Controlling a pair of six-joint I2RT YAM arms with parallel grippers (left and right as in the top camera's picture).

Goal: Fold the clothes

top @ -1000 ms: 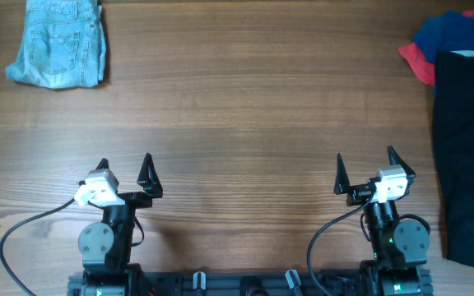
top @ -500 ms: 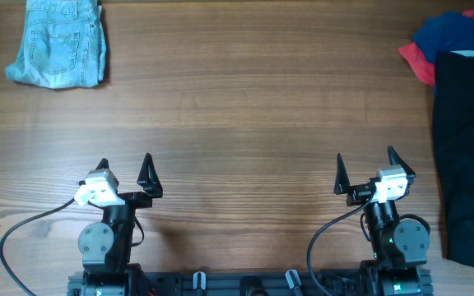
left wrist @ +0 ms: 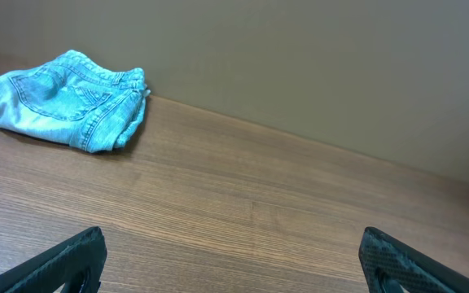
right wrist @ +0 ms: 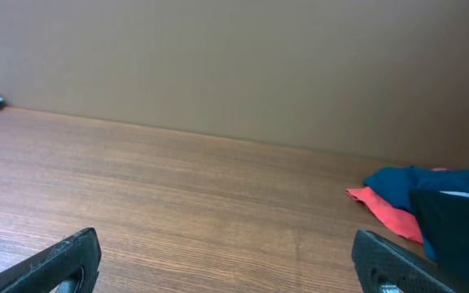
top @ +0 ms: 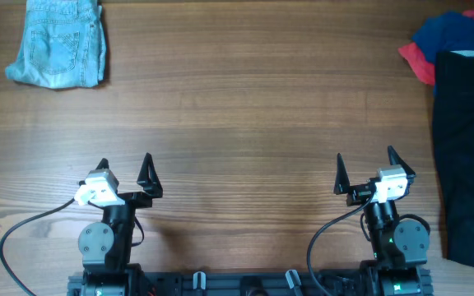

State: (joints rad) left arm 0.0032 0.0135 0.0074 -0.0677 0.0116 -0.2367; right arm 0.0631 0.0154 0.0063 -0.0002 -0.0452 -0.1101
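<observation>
Folded light blue denim shorts (top: 58, 45) lie at the table's far left corner, also seen in the left wrist view (left wrist: 67, 98). At the right edge a black garment (top: 470, 152) is spread flat, with a dark blue one (top: 451, 33) and a red one (top: 418, 62) bunched behind it. The right wrist view shows these same pieces: black (right wrist: 458, 224), blue (right wrist: 401, 183), red (right wrist: 385, 210). My left gripper (top: 124, 168) and right gripper (top: 365, 167) both stand open near the front edge, holding nothing, the left far from all the clothes, the right close beside the black garment.
A wooden table (top: 245, 115) spans the view, and a plain wall (left wrist: 300, 65) rises behind its far edge. Both arm bases and cables (top: 31, 226) sit along the front edge.
</observation>
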